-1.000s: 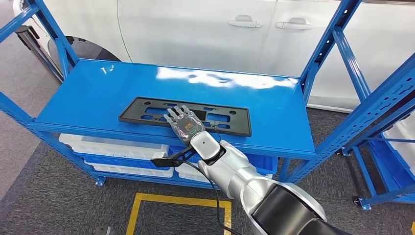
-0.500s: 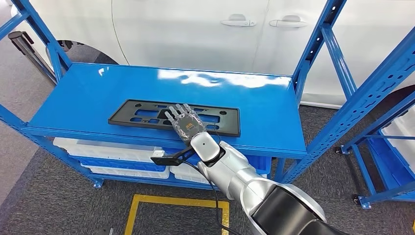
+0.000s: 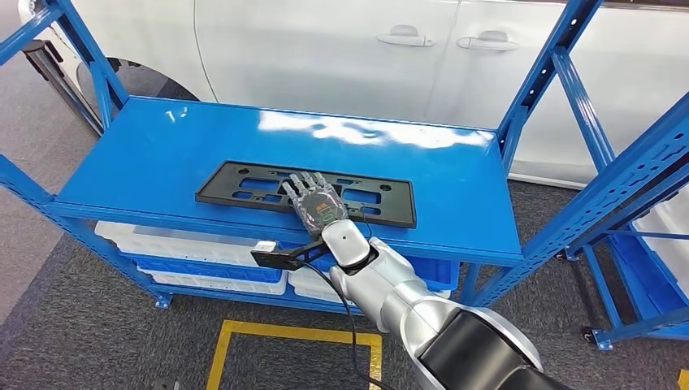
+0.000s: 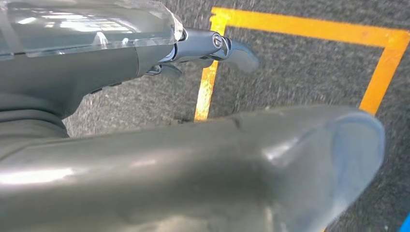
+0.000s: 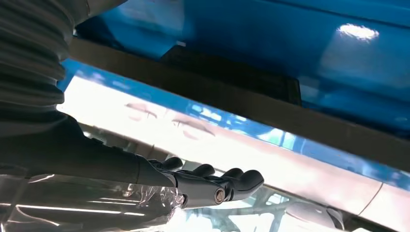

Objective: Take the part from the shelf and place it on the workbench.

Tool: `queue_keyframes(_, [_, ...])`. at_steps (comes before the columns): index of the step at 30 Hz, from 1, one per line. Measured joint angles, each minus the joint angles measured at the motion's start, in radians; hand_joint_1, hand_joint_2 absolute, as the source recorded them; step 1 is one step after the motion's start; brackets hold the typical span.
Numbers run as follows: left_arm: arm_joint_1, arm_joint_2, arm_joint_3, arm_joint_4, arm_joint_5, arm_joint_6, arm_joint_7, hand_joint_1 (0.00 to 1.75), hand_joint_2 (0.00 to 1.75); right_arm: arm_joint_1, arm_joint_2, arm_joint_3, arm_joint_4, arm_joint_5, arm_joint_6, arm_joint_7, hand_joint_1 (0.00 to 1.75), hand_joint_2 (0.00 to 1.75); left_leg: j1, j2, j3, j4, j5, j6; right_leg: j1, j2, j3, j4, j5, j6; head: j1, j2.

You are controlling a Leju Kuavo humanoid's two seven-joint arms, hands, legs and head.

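On blue shelf (image 3: 162,162), right hand (image 3: 317,205) flat over black part (image 3: 236,183)

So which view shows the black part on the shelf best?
The head view: the whole black part lies flat on the blue shelf, right hand over it. The right wrist view gives a blurred dark strip.

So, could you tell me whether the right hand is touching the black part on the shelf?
Cannot tell. In the head view the right hand overlaps the black part, fingers spread, but contact is hidden; the right wrist view shows no clear contact or gap.
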Motion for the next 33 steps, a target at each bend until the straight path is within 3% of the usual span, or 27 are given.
queue_keyframes(2, [0.001, -0.001, 0.000, 0.000, 0.003, 0.000, -0.003, 0.00, 0.00, -0.002, 0.001, -0.020, 0.000, -0.032, 0.000, -0.023, 0.00, 0.00, -0.002, -0.001, -0.001, 0.000, -0.001, -0.006, 0.008, -0.001, 0.056, -0.118, 0.041, -0.015, 0.000, 0.000])
queue_keyframes(3, [0.002, -0.002, 0.001, 0.000, 0.004, 0.000, -0.004, 0.00, 0.00, -0.003, 0.001, -0.031, 0.000, -0.044, -0.001, -0.032, 0.00, 0.00, -0.001, -0.001, -0.002, -0.001, -0.002, -0.011, 0.012, -0.001, 0.066, -0.142, 0.045, -0.020, 0.000, 0.000])
queue_keyframes(7, [0.005, 0.000, 0.002, 0.000, 0.006, 0.000, -0.010, 0.00, 0.00, -0.004, 0.003, -0.062, -0.004, -0.073, -0.015, -0.058, 0.00, 0.00, -0.001, 0.002, -0.006, 0.015, -0.018, -0.032, 0.007, -0.002, 0.076, -0.165, 0.053, -0.035, 0.000, 0.000])
queue_keyframes(8, [0.005, 0.000, 0.002, 0.000, 0.006, 0.000, -0.012, 0.00, 0.00, -0.004, 0.004, -0.066, -0.006, -0.077, -0.020, -0.063, 0.00, 0.00, -0.001, 0.002, -0.022, 0.053, -0.041, -0.035, 0.004, -0.003, 0.080, -0.171, 0.056, -0.039, 0.000, 0.000])
queue_keyframes(10, [0.007, 0.001, 0.002, 0.000, 0.006, 0.000, -0.014, 0.00, 0.00, -0.004, 0.004, -0.069, -0.008, -0.082, -0.026, -0.066, 0.00, 0.00, 0.000, 0.002, -0.081, 0.181, -0.106, -0.040, 0.005, -0.005, 0.082, -0.174, 0.056, -0.043, 0.000, 0.000])
queue_keyframes(12, [0.009, 0.002, 0.002, 0.000, 0.006, 0.000, -0.015, 0.00, 0.00, 0.000, 0.004, -0.071, -0.008, -0.084, -0.028, -0.069, 0.00, 0.00, 0.001, 0.002, -0.128, 0.277, -0.133, -0.045, 0.007, -0.004, 0.081, -0.171, 0.055, -0.044, 0.000, 0.000])
queue_keyframes(13, [0.010, 0.003, 0.002, 0.000, 0.007, 0.000, -0.016, 0.00, 0.00, 0.001, 0.004, -0.071, -0.008, -0.083, -0.029, -0.070, 0.00, 0.00, 0.001, 0.002, -0.126, 0.270, -0.118, -0.046, 0.007, -0.004, 0.081, -0.168, 0.053, -0.044, 0.000, 0.000])
queue_keyframes(14, [0.010, 0.004, 0.002, 0.000, 0.007, 0.000, -0.016, 0.00, 0.00, 0.001, 0.004, -0.071, -0.008, -0.083, -0.029, -0.071, 0.00, 0.00, 0.001, 0.003, -0.104, 0.224, -0.086, -0.045, 0.006, -0.003, 0.081, -0.164, 0.051, -0.042, 0.000, 0.000])
queue_keyframes(15, [0.010, 0.005, 0.002, 0.000, 0.007, 0.000, -0.017, 0.00, 0.00, 0.001, 0.004, -0.071, -0.008, -0.083, -0.030, -0.072, 0.00, 0.00, 0.001, 0.004, -0.070, 0.152, -0.050, -0.044, 0.006, -0.003, 0.081, -0.159, 0.047, -0.040, 0.000, 0.000])
queue_keyframes(17, [0.009, 0.006, 0.002, 0.000, 0.008, 0.000, -0.019, 0.00, 0.00, 0.000, 0.004, -0.071, -0.008, -0.082, -0.031, -0.073, 0.00, 0.00, -0.001, 0.004, -0.013, 0.037, -0.010, -0.036, 0.010, -0.001, 0.078, -0.148, 0.041, -0.032, 0.000, 0.000])
queue_keyframes(18, [0.009, 0.006, 0.002, 0.000, 0.008, 0.000, -0.019, 0.00, 0.00, 0.000, 0.004, -0.071, -0.008, -0.082, -0.031, -0.074, 0.00, 0.00, -0.002, 0.003, -0.003, 0.013, -0.006, -0.030, 0.012, -0.001, 0.076, -0.145, 0.039, -0.027, 0.000, 0.000])
queue_keyframes(22, [0.011, 0.006, 0.003, 0.000, 0.008, 0.000, -0.020, 0.00, 0.00, 0.000, 0.003, -0.071, -0.008, -0.076, -0.032, -0.077, 0.00, 0.00, -0.001, 0.001, -0.004, 0.005, -0.001, -0.007, 0.010, -0.001, 0.066, -0.128, 0.027, -0.008, 0.000, 0.000])
queue_keyframes(24, [0.010, 0.006, 0.004, 0.000, 0.008, 0.000, -0.021, 0.00, 0.00, 0.001, 0.003, -0.071, -0.008, -0.072, -0.032, -0.080, 0.00, 0.00, 0.000, 0.002, -0.004, 0.002, 0.003, 0.002, 0.005, -0.001, 0.029, -0.045, -0.025, 0.004, 0.000, 0.000])
queue_keyframes(26, [0.010, 0.006, 0.006, 0.000, 0.008, 0.000, -0.021, 0.00, 0.00, 0.005, 0.002, -0.071, -0.006, -0.068, -0.031, -0.082, 0.00, 0.00, 0.000, 0.002, -0.006, 0.002, 0.003, 0.004, 0.001, -0.001, -0.035, 0.093, -0.088, 0.011, 0.000, 0.000])
queue_keyframes(27, [0.010, 0.006, 0.008, 0.000, 0.008, 0.000, -0.021, 0.00, 0.00, 0.008, 0.002, -0.071, -0.005, -0.066, -0.032, -0.082, 0.00, 0.44, 0.000, 0.002, -0.007, 0.002, 0.003, 0.004, -0.001, -0.001, -0.058, 0.140, -0.101, 0.013, 0.000, 0.000])
queue_keyframes(28, [0.011, 0.006, 0.008, 0.000, 0.008, 0.000, -0.021, 0.00, 0.00, 0.010, 0.002, -0.071, -0.004, -0.064, -0.032, -0.082, 0.00, 0.87, 0.000, 0.002, -0.007, 0.003, 0.003, 0.004, -0.002, -0.002, -0.064, 0.152, -0.095, 0.013, 0.000, 0.000])
queue_keyframes(29, [0.011, 0.006, 0.009, 0.000, 0.008, 0.000, -0.020, 0.00, 0.00, 0.011, 0.002, -0.071, -0.003, -0.059, -0.032, -0.080, 0.00, 1.31, -0.001, 0.001, -0.007, 0.003, 0.003, 0.004, -0.003, -0.002, -0.048, 0.120, -0.070, 0.011, 0.000, 0.000])
queue_keyframes(30, [0.010, 0.006, 0.009, 0.000, 0.007, 0.000, -0.020, 0.00, 0.00, 0.011, 0.002, -0.070, -0.002, -0.054, -0.033, -0.079, 0.00, 1.75, -0.001, 0.001, -0.006, 0.004, 0.003, 0.003, -0.003, -0.002, -0.015, 0.053, -0.033, 0.007, 0.000, 0.000])
queue_keyframes(32, [0.009, 0.004, 0.009, 0.000, 0.006, 0.000, -0.021, 0.00, 0.00, 0.008, 0.002, -0.069, -0.002, -0.036, -0.038, -0.072, 0.00, 1.75, -0.002, 0.000, -0.005, 0.004, 0.002, -0.002, 0.002, -0.002, 0.054, -0.089, 0.021, -0.006, 0.000, 0.000])
queue_keyframes(33, [0.008, 0.004, 0.009, 0.000, 0.006, 0.000, -0.021, 0.00, 0.00, 0.007, 0.002, -0.066, -0.002, -0.025, -0.043, -0.067, 0.00, 1.75, -0.002, 0.000, -0.005, 0.003, 0.002, -0.007, 0.006, -0.002, 0.072, -0.128, 0.031, -0.010, 0.000, 0.000])
